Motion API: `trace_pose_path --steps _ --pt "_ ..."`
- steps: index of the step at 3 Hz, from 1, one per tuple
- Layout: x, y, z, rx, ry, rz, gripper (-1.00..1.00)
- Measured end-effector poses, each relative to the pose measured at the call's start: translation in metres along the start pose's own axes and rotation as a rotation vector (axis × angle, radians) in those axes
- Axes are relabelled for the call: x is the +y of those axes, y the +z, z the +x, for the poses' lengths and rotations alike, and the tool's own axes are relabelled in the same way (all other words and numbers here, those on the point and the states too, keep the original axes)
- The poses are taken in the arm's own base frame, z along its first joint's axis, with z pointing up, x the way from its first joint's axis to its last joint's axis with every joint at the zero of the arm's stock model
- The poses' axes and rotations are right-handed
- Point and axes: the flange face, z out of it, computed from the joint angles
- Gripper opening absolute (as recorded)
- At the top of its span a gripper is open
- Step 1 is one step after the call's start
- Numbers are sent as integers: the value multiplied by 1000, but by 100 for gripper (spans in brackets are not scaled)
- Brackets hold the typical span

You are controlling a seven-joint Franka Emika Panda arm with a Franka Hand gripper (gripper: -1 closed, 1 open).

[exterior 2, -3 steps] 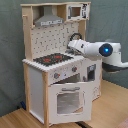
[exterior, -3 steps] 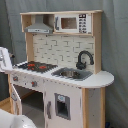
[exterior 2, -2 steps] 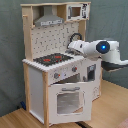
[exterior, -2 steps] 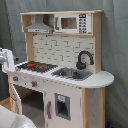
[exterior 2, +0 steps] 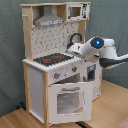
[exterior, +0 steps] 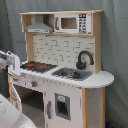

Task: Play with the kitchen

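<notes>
Kitchen (exterior: pixel 65 75): standing upright on a wooden surface against a grey curtain in both exterior views; white body, light-wood frame.
Stovetop (exterior 2: pixel 54 59): sitting at the worktop's end toward the second exterior view's left; black with red rings.
Sink (exterior: pixel 71 74): occupying the worktop's middle in the first exterior view, just beside the stovetop.
Faucet (exterior: pixel 84 58): black, rising at the sink's rear edge, arching forward.
Hood (exterior: pixel 39 27): grey, hanging above the stovetop, under the top shelf.
Microwave (exterior: pixel 73 23): sitting beside the hood, in the upper compartment.
Oven door (exterior 2: pixel 68 101): windowed, tilting slightly outward at the top in the second exterior view.
Knobs (exterior 2: pixel 56 76): showing on the front panel just above the oven door.
Arm (exterior 2: pixel 102 51): white, reaching in from the second exterior view's right, hovering over the worktop near the sink.
Pincer (exterior 2: pixel 71 49): pointing toward the stovetop's near edge; whether its fingers are apart or together, I cannot tell.
</notes>
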Motion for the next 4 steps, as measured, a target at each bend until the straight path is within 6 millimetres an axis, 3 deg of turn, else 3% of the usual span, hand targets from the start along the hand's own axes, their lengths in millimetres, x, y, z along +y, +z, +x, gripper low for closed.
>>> trace_pose_path --steps 2,4 --pt "-4 34 -2 60 -102 219 100" --pt "-25 72 -5 128 -234 415 100"
